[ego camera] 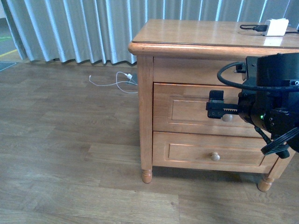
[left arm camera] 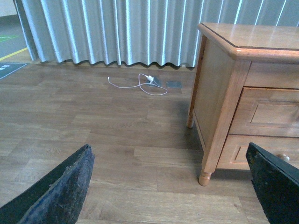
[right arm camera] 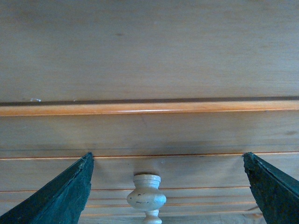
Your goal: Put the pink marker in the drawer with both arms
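Note:
The wooden cabinet (ego camera: 145, 93) stands on the right, and its upper drawer (ego camera: 187, 109) is shut. My right gripper (ego camera: 213, 105) is open and sits close in front of that drawer, just above its round pale knob (ego camera: 227, 118). In the right wrist view the open gripper (right arm camera: 168, 157) faces the drawer front (right arm camera: 201, 172), with the knob (right arm camera: 146, 196) between the fingers and apart from both. My left gripper (left arm camera: 168, 154) is open and empty, held high, well back from the cabinet (left arm camera: 219, 93). The pink marker is not in view.
A white charger block (ego camera: 275, 26) with a black cable lies on the cabinet top. The lower drawer (ego camera: 187, 151) is shut. A white cable (ego camera: 117, 82) lies on the wood floor by the grey curtain (ego camera: 70, 28). The cabinet's front leg (left arm camera: 204, 176) is far from the left gripper.

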Controlling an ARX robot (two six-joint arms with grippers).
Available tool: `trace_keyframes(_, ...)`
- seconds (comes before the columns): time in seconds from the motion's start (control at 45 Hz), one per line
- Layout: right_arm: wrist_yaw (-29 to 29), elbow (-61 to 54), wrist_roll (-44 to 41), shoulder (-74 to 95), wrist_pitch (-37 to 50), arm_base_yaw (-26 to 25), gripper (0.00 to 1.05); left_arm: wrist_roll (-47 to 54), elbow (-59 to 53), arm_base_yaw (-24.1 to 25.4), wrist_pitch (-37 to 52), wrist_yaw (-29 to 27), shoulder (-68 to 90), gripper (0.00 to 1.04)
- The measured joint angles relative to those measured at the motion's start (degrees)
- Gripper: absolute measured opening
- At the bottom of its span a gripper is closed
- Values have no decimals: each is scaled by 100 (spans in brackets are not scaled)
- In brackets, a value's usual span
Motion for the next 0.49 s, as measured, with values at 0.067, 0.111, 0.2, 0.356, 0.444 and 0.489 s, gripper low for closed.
trace_keyframes(0.067,2,7,-94,92,199,0,96,0,-2,0,0,0,0,99)
trace_keyframes(0.111,11,7,-125,153,326,-4,96,-2,-2,0,0,0,0,99)
trace_keyframes(0.2,17,7,-186,203,514,-15,96,0,-2,0,0,0,0,99)
trace_keyframes(0.356,15,-85,-234,199,658,-35,96,0,-2,0,0,0,0,99)
trace_keyframes(0.444,42,-240,-212,81,680,-72,96,-2,-2,0,0,0,0,99)
trace_keyframes(0.489,15,-378,-197,-59,671,-103,96,0,-2,0,0,0,0,99)
